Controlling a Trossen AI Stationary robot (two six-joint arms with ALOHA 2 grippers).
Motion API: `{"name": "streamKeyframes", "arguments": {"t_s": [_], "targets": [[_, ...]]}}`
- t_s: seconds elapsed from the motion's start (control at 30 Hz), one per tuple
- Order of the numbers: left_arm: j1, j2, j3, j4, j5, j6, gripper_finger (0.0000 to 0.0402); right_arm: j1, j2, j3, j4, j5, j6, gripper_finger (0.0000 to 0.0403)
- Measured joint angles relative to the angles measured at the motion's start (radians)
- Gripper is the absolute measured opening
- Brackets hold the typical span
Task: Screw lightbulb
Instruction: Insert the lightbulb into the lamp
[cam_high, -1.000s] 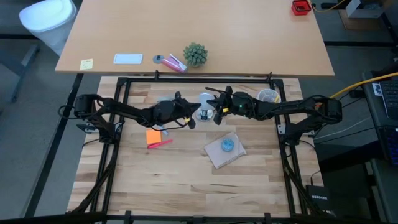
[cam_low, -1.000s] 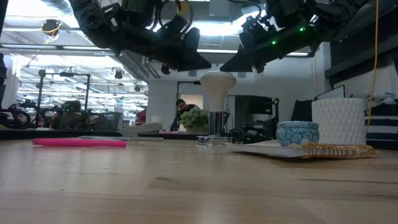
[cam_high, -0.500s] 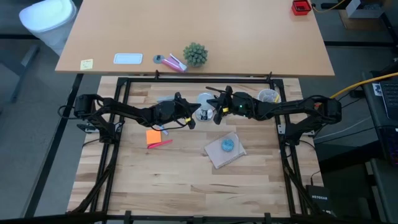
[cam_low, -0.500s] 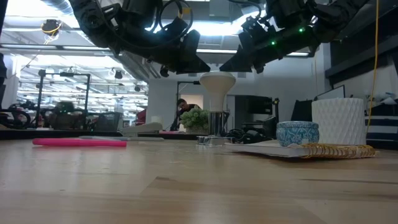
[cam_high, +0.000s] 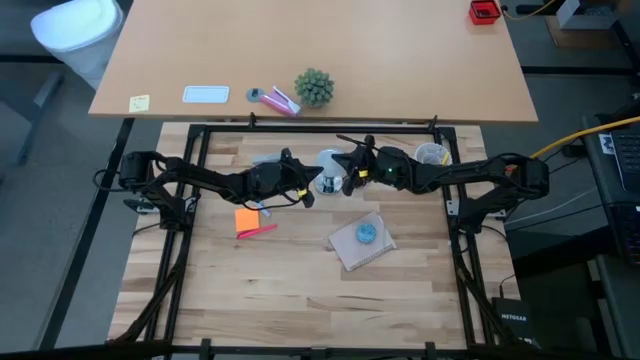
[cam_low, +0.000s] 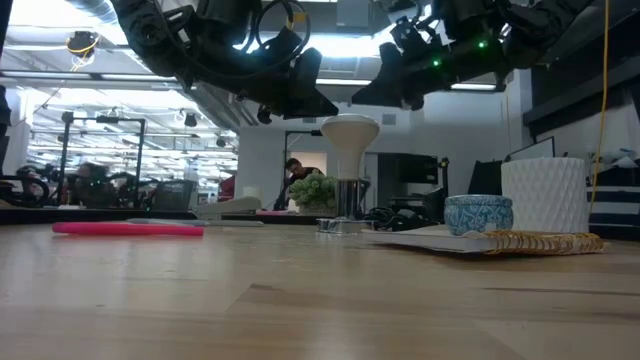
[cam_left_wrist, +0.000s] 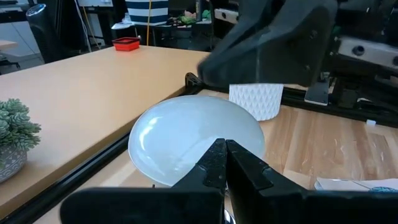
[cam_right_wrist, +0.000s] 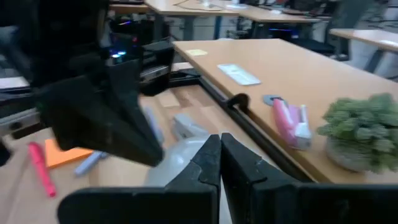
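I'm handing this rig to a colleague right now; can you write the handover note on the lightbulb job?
Left gripper: shut, empty, hanging just above and beside the lightbulb on its left in the low view.
Right gripper: shut, empty, above the bulb on the other side.
Lightbulb: upright, base down in the metal socket at the back middle of the table. Neither gripper touches it.
Done: bulb appears seated in the socket; how far it is screwed in cannot be seen.
Left: check the seating, tighten if needed, then pull both arms back.
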Motion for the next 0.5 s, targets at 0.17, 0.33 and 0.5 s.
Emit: {"name": "streamKeyframes", "arguments": {"t_s": [0.17,0.33,0.5], "targets": [[0.0,0.0,0.0,0.0,0.0,0.0,0.0,-0.001,0.0,0.0,-0.006,0.129,-0.01,0.0011],[0.0,0.0,0.0,0.0,0.0,0.0,0.0,-0.003,-0.002,0.002,-0.033,0.17,-0.026,0.0011],[0.0,0.0,0.0,0.0,0.0,0.0,0.0,-0.002,-0.002,0.002,-0.099,0.16,-0.029,0.0011]]}}
